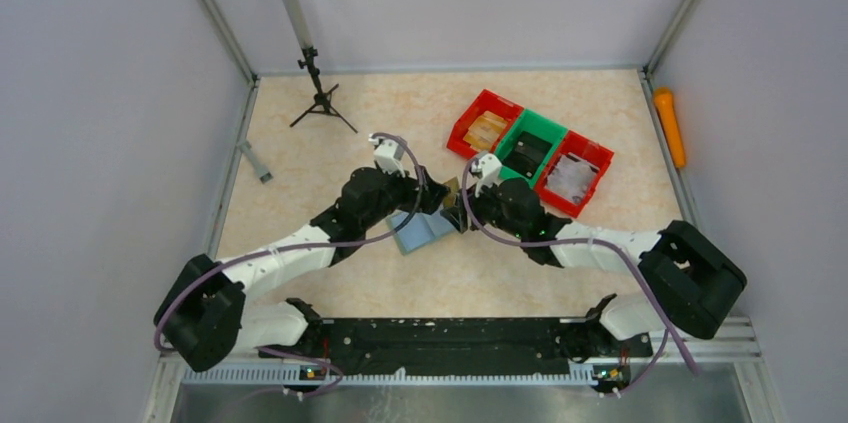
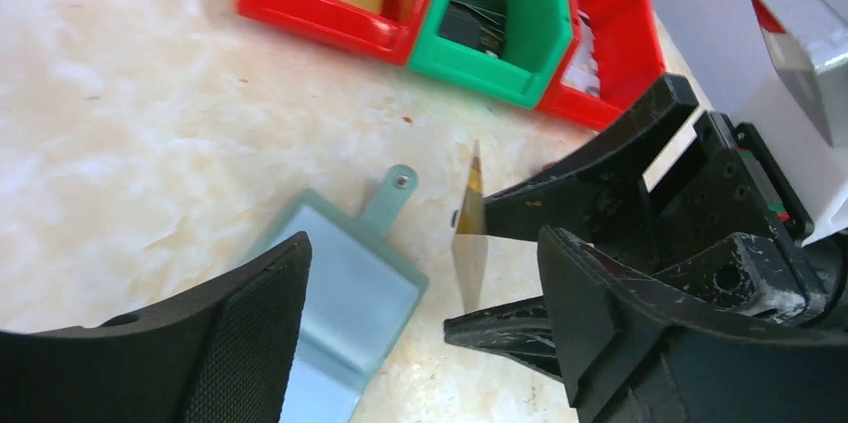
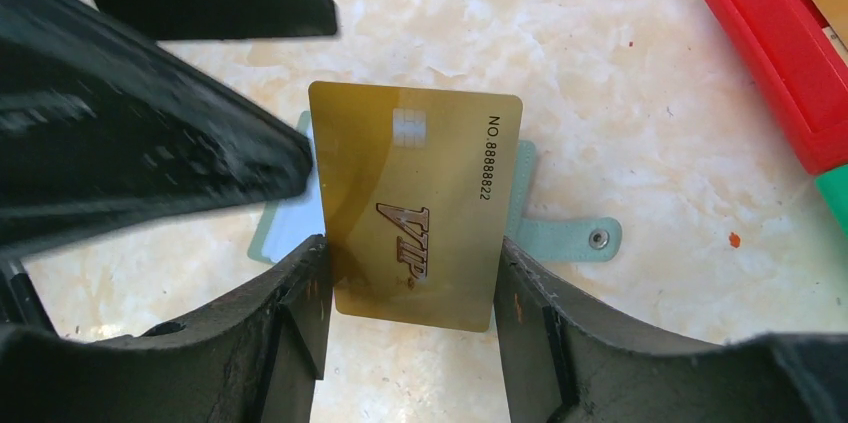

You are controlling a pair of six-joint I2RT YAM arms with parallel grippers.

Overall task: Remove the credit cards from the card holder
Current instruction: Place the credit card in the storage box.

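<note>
A gold credit card (image 3: 420, 203) marked VIP stands upright above the table, pinched by its two long edges in my right gripper (image 3: 412, 263), which is shut on it. In the left wrist view the credit card (image 2: 470, 233) shows edge-on between the right fingers (image 2: 580, 193). The grey-green card holder (image 2: 350, 283) lies flat on the table below and behind it, its snap tab (image 3: 570, 236) sticking out. My left gripper (image 2: 425, 243) is open and holds nothing, its fingers either side of the holder's corner and the card. In the top view both grippers meet over the card holder (image 1: 420, 233).
Three bins stand in a row at the back right: a red bin (image 1: 484, 123) with tan cards, a green bin (image 1: 530, 148) with dark items, and a red bin (image 1: 575, 173). A small tripod (image 1: 320, 93) stands back left. An orange cylinder (image 1: 668, 123) lies along the right wall.
</note>
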